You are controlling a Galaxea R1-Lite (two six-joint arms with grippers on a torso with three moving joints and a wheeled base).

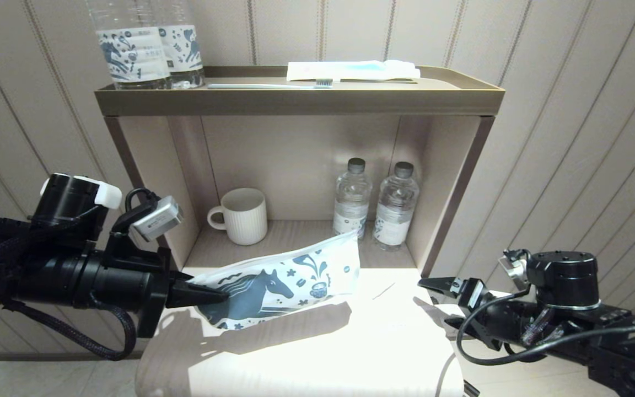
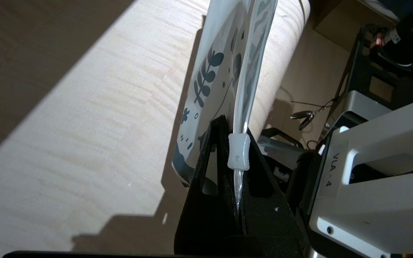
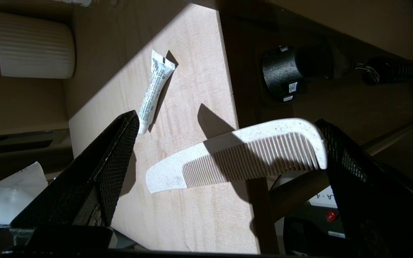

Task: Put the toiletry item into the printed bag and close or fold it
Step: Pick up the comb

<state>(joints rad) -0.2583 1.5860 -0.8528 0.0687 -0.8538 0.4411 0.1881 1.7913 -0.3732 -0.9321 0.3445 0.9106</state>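
The printed bag [image 1: 284, 281], white with a dark blue horse, is held up tilted above the table [image 1: 295, 353]. My left gripper [image 1: 215, 298] is shut on its left end. In the left wrist view the gripper [image 2: 235, 129] pinches the bag [image 2: 210, 64] at its clear top edge, just behind the zip slider [image 2: 238, 152]. The toiletry item, a flat white comb [image 3: 235, 154], lies across the table's right edge, one end overhanging. My right gripper [image 3: 226, 120] stands open around it, one finger touching the comb's toothed end. Glare hides the comb in the head view, where the right gripper [image 1: 436, 300] hangs at the table's right edge.
A small white tube [image 3: 155, 91] lies on the table beyond the comb. A ribbed mug [image 1: 243, 215] and two water bottles [image 1: 352, 198] stand in the niche behind. The top shelf holds two labelled bottles [image 1: 130, 49], a toothbrush [image 1: 270, 85] and a blue-striped packet [image 1: 350, 70].
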